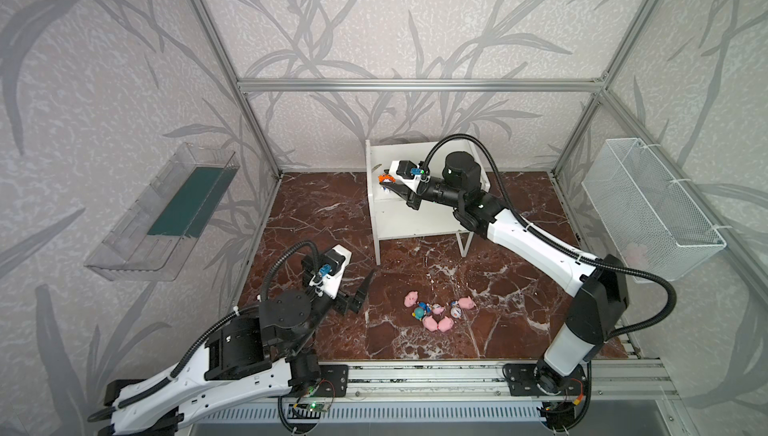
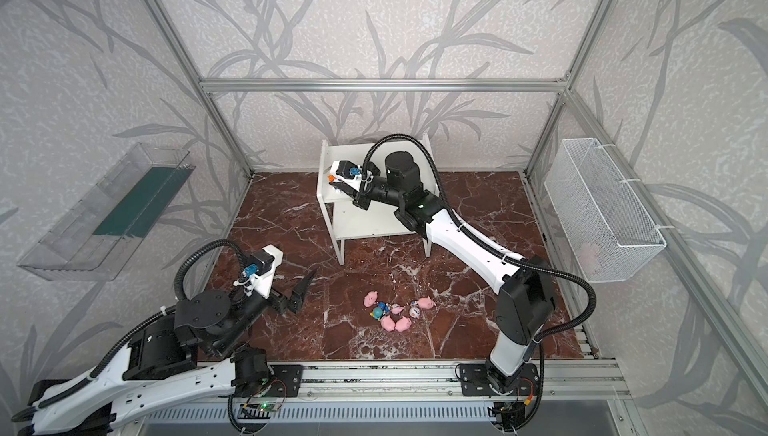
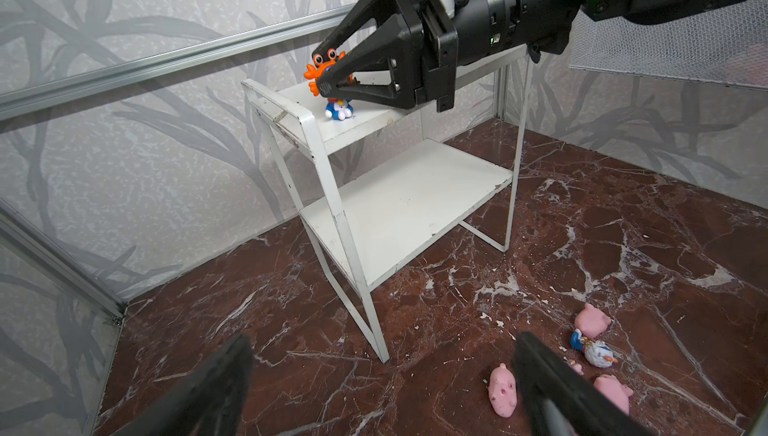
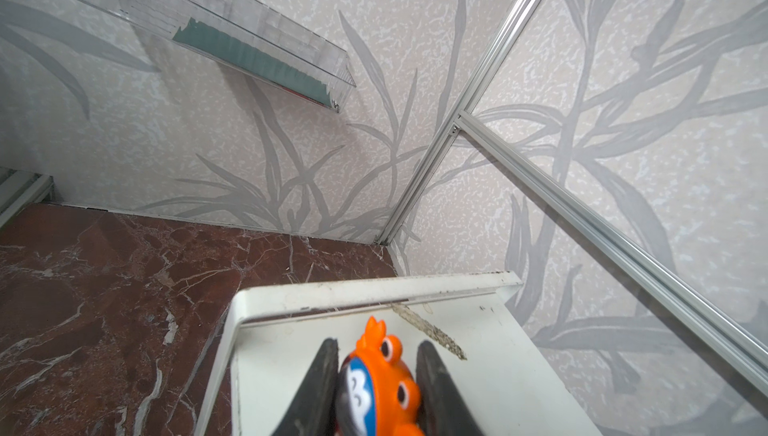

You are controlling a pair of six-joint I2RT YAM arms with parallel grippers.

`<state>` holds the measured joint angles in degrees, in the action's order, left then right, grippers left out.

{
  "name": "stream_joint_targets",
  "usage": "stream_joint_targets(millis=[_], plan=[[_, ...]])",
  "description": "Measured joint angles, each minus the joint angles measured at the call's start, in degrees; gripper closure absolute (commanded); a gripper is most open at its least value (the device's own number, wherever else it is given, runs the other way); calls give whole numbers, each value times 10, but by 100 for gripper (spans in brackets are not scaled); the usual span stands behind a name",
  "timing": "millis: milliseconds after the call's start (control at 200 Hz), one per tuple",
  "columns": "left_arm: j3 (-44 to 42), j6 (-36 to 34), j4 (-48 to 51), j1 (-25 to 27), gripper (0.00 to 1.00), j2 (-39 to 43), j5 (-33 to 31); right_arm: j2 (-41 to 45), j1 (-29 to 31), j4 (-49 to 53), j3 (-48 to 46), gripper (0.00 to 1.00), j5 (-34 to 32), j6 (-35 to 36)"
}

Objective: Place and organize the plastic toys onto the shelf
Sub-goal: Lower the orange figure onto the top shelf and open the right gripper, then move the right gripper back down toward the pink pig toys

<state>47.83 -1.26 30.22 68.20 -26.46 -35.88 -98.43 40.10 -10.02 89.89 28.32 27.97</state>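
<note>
Pink pigs (image 1: 411, 298), four, and three figurines (image 1: 456, 312) dot the surface (image 1: 332, 213); our right jaws pinch the orange-capped figurine (image 3: 337, 107), upright, on the shelf (image 3: 415, 201); left jaws spread.

right hand (image 1: 390, 183) holding orange figurine (image 1: 382, 177), on shelf (image 1: 415, 221)

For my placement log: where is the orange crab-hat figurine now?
In the left wrist view the crab-hat figurine stands on the top board of the shelf, near its left side panel, its hat clamped in the right gripper.
</note>
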Motion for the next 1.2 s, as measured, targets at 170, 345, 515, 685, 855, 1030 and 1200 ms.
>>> stream_joint_targets(millis=[170,345,515,685,855,1030,1200], plan=[[-3,-3,-4,0,1,1,0,3,1,-5,-7,65,-4,8],[-8,-3,-4,0,1,1,0,13,1,1,-21,53,-13,11],[-8,-3,-5,0,1,1,0,14,2,4,-22,44,-17,14],[-8,-3,-5,0,1,1,0,16,2,9,-22,39,-24,18],[-8,-3,-5,0,1,1,0,32,0,17,-35,34,-36,22],[-8,-3,-5,0,1,1,0,76,-1,40,-70,27,-51,39],[-12,-2,-3,0,1,1,5,185,7,60,-160,21,-74,49]])
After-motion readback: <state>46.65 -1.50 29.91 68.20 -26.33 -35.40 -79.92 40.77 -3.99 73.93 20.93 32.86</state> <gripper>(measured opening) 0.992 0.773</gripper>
